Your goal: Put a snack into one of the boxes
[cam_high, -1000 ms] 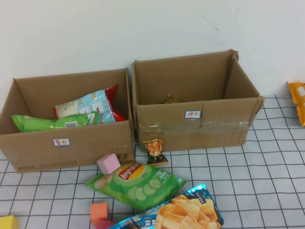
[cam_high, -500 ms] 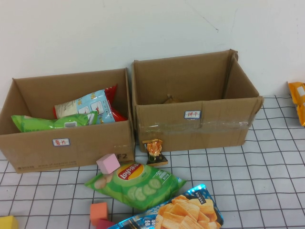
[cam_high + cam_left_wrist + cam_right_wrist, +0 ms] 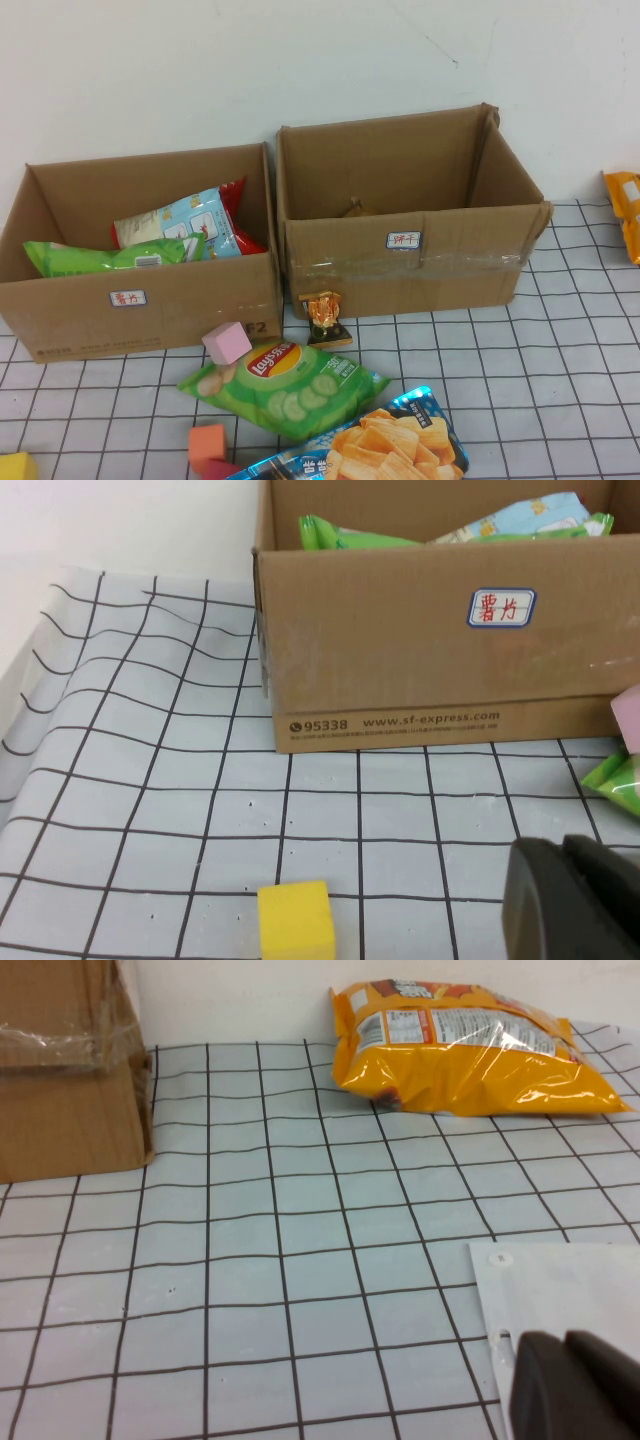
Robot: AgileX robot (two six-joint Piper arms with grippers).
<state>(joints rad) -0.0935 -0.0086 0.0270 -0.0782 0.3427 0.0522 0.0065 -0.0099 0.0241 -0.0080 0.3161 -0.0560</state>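
Neither arm shows over the tabletop [image 3: 560, 330] from above. The left tool [image 3: 575, 900] appears only as a dark edge in its wrist view, held up near the tabletop's left edge beside a yellow block [image 3: 295, 920], and I cannot tell how it is set. The right tool [image 3: 575, 1385] sits the same way near the right edge, also unreadable. Two boxes stand along the far edge: the left box [image 3: 150, 300] already holds bags, and the right box [image 3: 410, 265] looks almost empty. Snacks wait in front at the near edge, with the green Lay's bag [image 3: 285, 385] nearest the left box, so it seems the easy pick. An orange bag [image 3: 460, 1045] lies at the far right.
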